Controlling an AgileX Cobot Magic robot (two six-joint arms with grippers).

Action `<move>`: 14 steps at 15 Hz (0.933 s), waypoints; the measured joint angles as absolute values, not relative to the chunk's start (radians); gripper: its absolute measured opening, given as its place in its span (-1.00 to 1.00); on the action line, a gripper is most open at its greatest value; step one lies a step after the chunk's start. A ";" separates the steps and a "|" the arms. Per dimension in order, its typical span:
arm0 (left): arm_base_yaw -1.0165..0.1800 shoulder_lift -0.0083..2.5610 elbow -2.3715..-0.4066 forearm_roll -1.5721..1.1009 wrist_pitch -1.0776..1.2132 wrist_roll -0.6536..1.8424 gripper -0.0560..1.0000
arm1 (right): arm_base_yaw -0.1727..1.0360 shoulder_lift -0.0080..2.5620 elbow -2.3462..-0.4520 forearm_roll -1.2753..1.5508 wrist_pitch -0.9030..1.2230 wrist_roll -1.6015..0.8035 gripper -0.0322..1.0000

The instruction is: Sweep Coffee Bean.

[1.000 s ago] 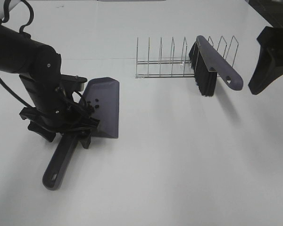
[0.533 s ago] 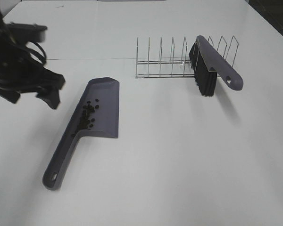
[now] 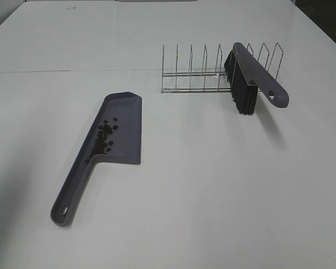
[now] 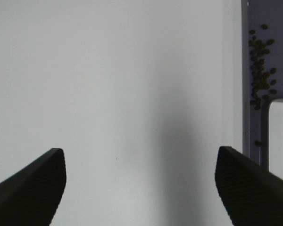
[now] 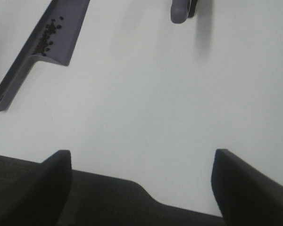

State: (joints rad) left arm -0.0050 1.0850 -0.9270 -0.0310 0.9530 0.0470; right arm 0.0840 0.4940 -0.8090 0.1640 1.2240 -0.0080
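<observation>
Beans gathered, both arms clear of the counter [image 3: 213,196].

You had the white counter bare but for three things: the wire rack [image 3: 213,70] toward the far edge with the brush [image 3: 252,78] propped in it, the dustpan [image 3: 109,145] lying toward the left edge, and the coffee bean [image 3: 102,140] heap inside it near the handle. Sweeping looked done; next you likely needed only to park. Left fingers [image 4: 140,188] were spread wide and empty, right fingers [image 5: 141,188] likewise.
</observation>
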 joint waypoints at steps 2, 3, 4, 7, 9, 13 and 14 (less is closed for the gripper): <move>0.009 0.826 -0.778 -0.052 1.003 0.080 0.56 | 0.084 0.291 -0.752 0.128 1.224 -0.012 0.38; 0.009 0.717 -0.729 -0.059 1.046 0.082 0.56 | 0.084 0.229 -0.727 0.105 1.224 -0.012 0.38; 0.009 0.615 -0.696 -0.059 1.092 0.082 0.56 | 0.084 0.178 -0.700 0.085 1.224 -0.013 0.38; 0.009 0.409 -0.644 -0.059 1.201 0.081 0.56 | 0.084 0.059 -0.617 0.055 1.224 -0.043 0.38; 0.009 0.242 -0.611 -0.055 1.213 0.067 0.56 | 0.084 -0.002 -0.559 0.036 1.226 -0.091 0.38; 0.009 -0.001 -0.576 -0.048 1.225 0.064 0.56 | 0.084 -0.006 -0.486 0.035 1.182 -0.107 0.38; 0.009 -0.002 -0.571 -0.058 1.222 0.064 0.56 | 0.084 -0.006 -0.461 0.046 1.132 -0.109 0.38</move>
